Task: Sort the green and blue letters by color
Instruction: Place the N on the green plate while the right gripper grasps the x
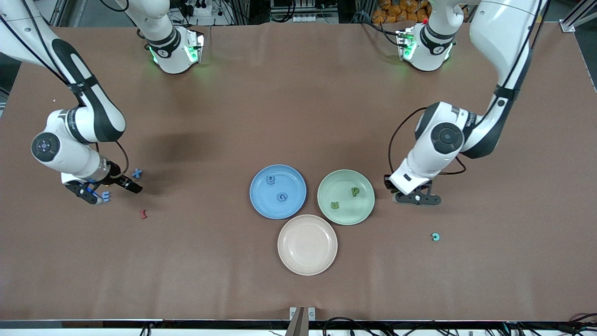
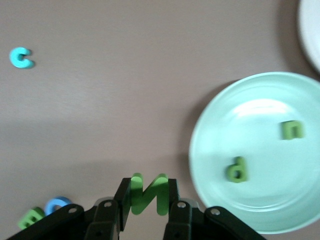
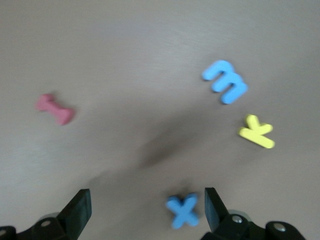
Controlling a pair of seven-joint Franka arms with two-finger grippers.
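From the front, the left gripper (image 1: pixel 416 198) beside the green plate (image 1: pixel 345 177) hides what it carries; its wrist view shows a green N (image 2: pixel 148 192) pinched upright between nearly closed fingers. The right gripper (image 1: pixel 108 188) hangs wide apart over the blue X (image 3: pixel 183 210). Only its wrist view shows the blue M (image 3: pixel 225 81) and yellow K (image 3: pixel 256 131) clearly.

Even overhead light, soft arm shadows on the table (image 1: pixel 298 116); both wrist views are blurred (motion smear).
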